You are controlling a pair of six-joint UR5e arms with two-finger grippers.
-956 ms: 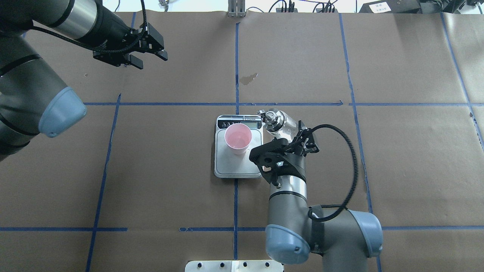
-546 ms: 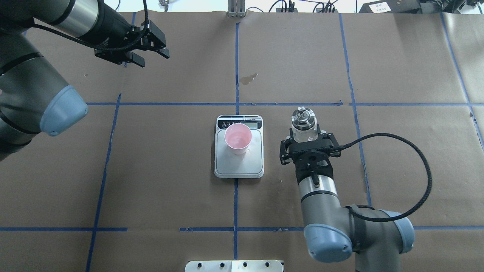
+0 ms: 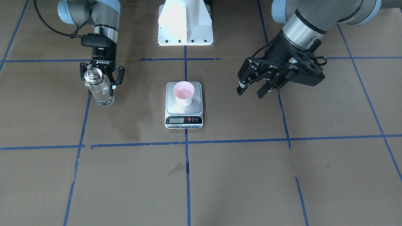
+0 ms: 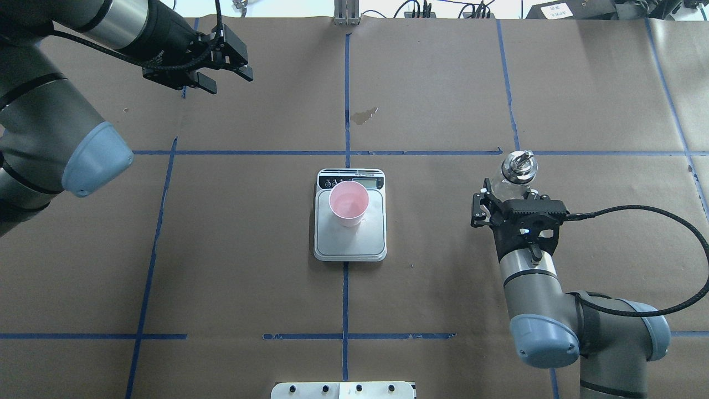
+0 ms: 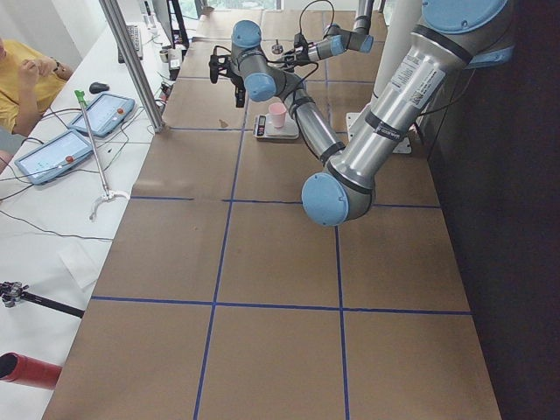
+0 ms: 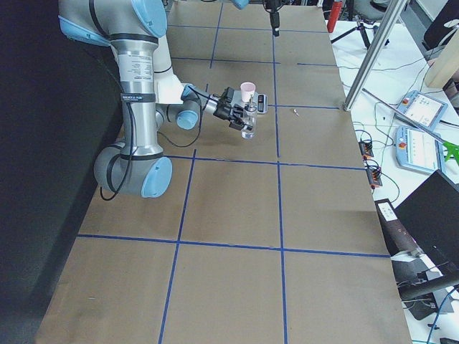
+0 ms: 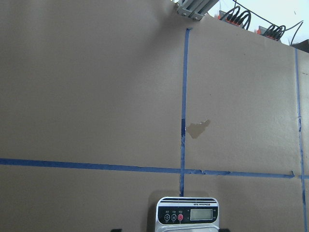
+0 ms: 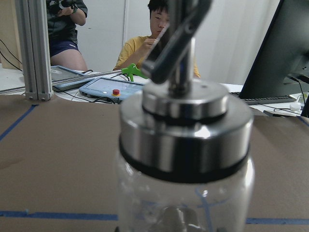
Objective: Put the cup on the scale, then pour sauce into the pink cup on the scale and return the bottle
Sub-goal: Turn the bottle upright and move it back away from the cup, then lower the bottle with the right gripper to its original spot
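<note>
The pink cup (image 4: pixel 348 203) stands upright on the scale (image 4: pixel 365 239), toward its display end; it also shows in the front view (image 3: pixel 184 93) with a wet sheen inside. My right gripper (image 4: pixel 512 195) is shut on the clear glass bottle (image 4: pixel 508 185), which is upright, well to the right of the scale. The silver spout cap (image 8: pixel 186 121) fills the right wrist view. I cannot tell whether the bottle touches the table. My left gripper (image 4: pixel 224 72) is open and empty at the far left. The left wrist view shows mostly the table, with just the scale's display end (image 7: pixel 188 216).
Brown paper with blue tape lines (image 4: pixel 346 100) covers the table. A pale stain (image 4: pixel 364 115) lies beyond the scale. The white base plate (image 3: pixel 185 25) sits at the robot's edge. An operator (image 5: pixel 17 79) and tablets (image 5: pixel 96 114) are past the far edge.
My right gripper has carried the bottle to the right, away from the scale, and turned it from tilted to upright. My left gripper has drifted slightly farther back.
</note>
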